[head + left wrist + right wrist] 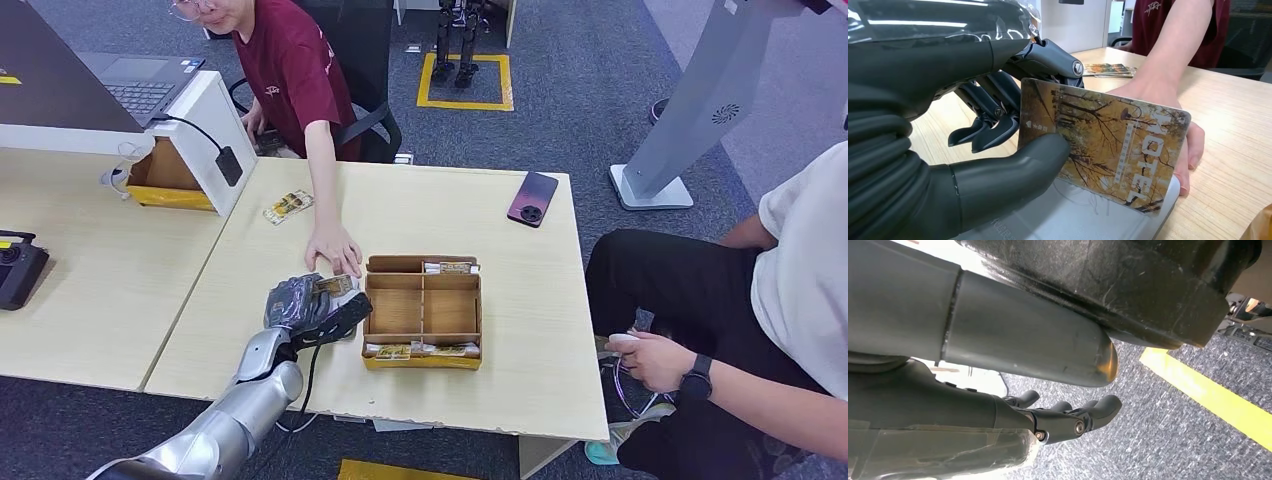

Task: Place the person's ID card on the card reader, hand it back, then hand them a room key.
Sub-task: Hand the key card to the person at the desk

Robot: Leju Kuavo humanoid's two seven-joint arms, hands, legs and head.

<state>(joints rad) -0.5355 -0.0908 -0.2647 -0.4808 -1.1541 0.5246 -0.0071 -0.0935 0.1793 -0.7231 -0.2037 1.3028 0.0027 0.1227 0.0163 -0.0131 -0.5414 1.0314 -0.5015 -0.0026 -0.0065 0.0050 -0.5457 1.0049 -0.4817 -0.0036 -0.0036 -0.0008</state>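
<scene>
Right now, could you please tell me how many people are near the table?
2. A person in a maroon shirt sits across the table, reaching toward the left hand. A person in a white shirt sits at its right end. Others may be hidden outside the frame.

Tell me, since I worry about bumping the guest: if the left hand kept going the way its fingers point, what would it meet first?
Most likely the person's hand, resting on the table just past the card that the left hand pinches over the card reader. The gap between them is hard to judge.

Light wooden desks (120,290) on grey carpet (590,120) with yellow markings (466,82)
</scene>
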